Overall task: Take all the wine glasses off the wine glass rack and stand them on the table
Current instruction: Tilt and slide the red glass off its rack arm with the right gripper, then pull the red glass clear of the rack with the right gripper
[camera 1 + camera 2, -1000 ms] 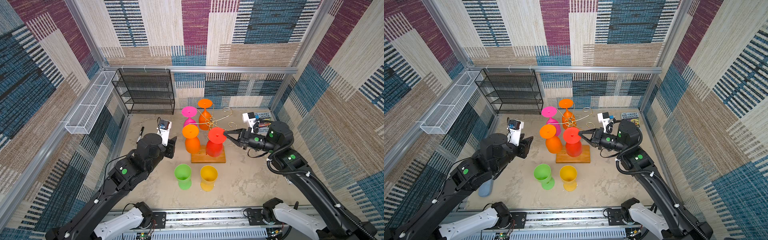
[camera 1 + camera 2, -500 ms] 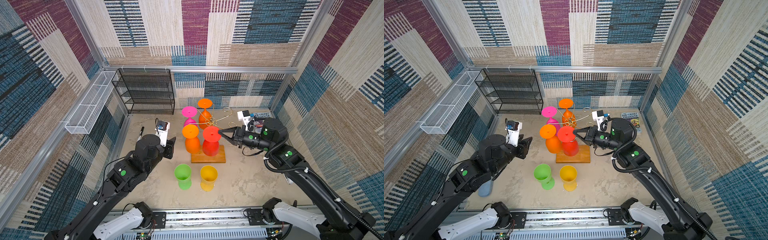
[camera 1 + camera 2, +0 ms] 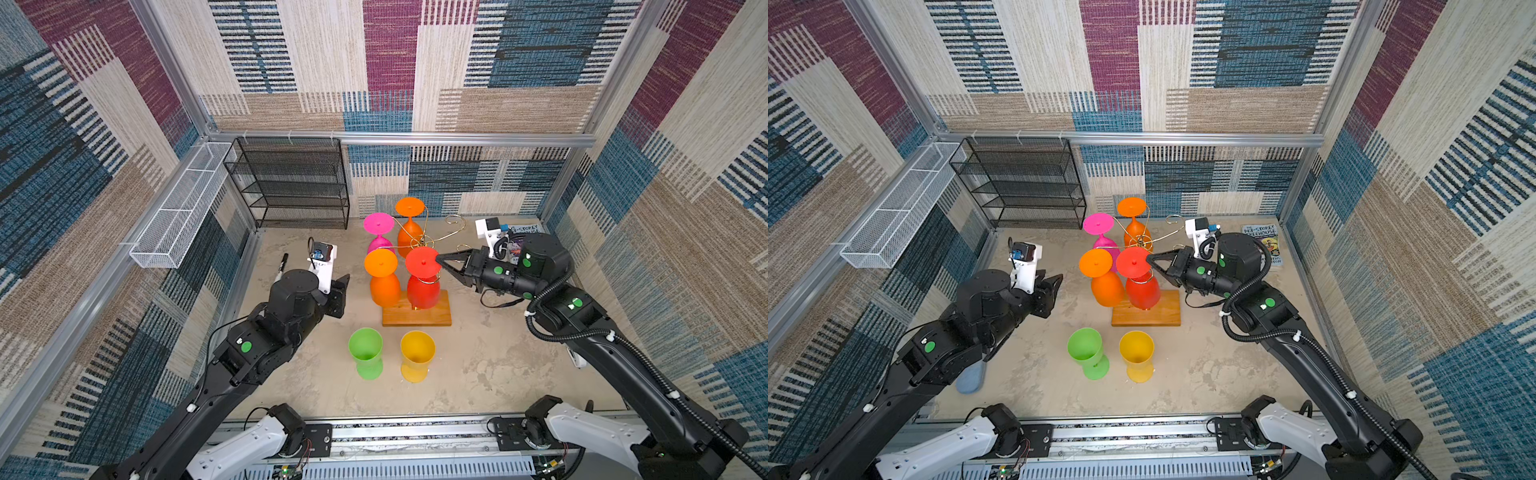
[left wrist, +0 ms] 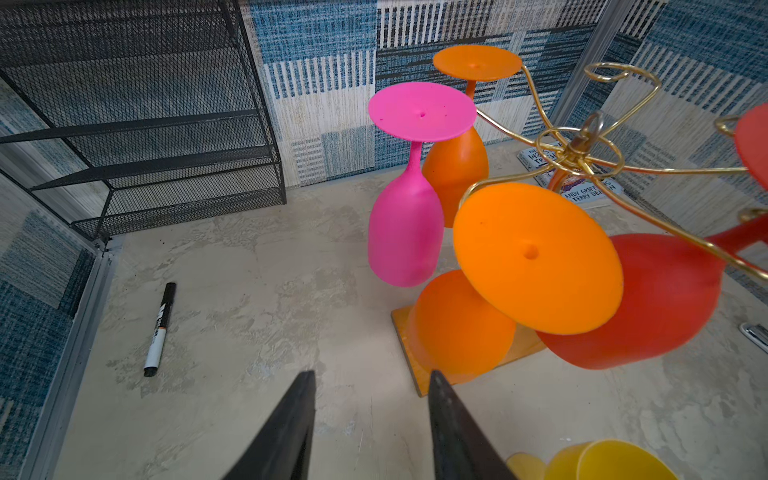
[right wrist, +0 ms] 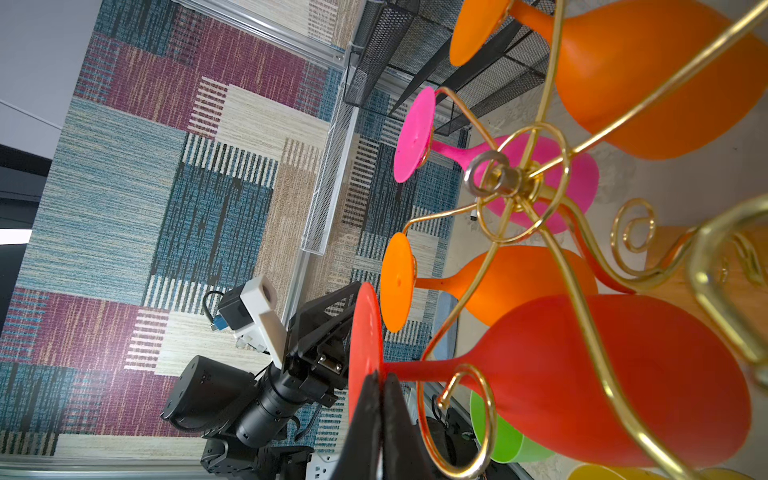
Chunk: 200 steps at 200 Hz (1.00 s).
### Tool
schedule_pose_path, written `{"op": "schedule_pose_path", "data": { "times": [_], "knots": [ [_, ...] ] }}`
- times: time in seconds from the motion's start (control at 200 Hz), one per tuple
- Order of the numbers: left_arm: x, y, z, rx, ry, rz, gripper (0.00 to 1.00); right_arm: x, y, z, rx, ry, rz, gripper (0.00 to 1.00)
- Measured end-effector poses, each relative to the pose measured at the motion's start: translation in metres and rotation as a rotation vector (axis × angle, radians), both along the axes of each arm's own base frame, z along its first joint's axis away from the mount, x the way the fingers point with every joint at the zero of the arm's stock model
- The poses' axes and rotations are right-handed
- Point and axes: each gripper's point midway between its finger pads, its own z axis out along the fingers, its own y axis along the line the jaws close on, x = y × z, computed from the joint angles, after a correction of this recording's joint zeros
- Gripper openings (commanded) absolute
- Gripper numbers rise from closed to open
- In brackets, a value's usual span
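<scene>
Right gripper jaws closed, tips at foot of red glass, which hangs tilted on a front arm of rack; real pinch unclear. Slide foot out along wire past curl, then lift; don't drag rack. Left gripper half open, empty. Count: four glasses hung (red, pink, two orange), green and yellow on table, one rack, two arms bare.

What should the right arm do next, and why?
Probably draw the red wine glass outward along its gold arm, off the wine glass rack: the right gripper looks shut on its foot, and its stem sits in the wire curl.
</scene>
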Motion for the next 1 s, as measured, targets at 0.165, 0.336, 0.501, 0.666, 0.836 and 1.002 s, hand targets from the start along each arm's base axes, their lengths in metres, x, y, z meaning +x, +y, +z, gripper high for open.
{"op": "schedule_pose_path", "data": {
  "times": [0.165,0.336,0.501,0.666,0.836,1.002],
  "knots": [
    [-0.001,-0.002,-0.002,-0.007,0.007,-0.013,0.47,-0.003,-0.007,0.002,-0.003,0.001,-0.03,0.0],
    [-0.001,-0.001,-0.002,-0.008,0.009,-0.011,0.47,-0.008,-0.016,0.008,0.007,-0.021,-0.064,0.0],
    [0.0,-0.001,-0.002,-0.008,0.01,-0.01,0.47,-0.011,-0.022,0.005,0.005,-0.021,-0.086,0.0],
    [0.0,-0.002,-0.003,-0.009,0.013,-0.009,0.47,-0.01,-0.023,-0.001,-0.002,-0.014,-0.096,0.0],
    [0.0,-0.002,-0.003,-0.016,0.017,-0.007,0.47,-0.008,-0.023,-0.005,-0.007,-0.01,-0.104,0.0],
    [0.001,-0.002,-0.004,-0.017,0.022,-0.006,0.47,-0.006,-0.027,-0.008,-0.001,-0.007,-0.131,0.0]
  ]
}}
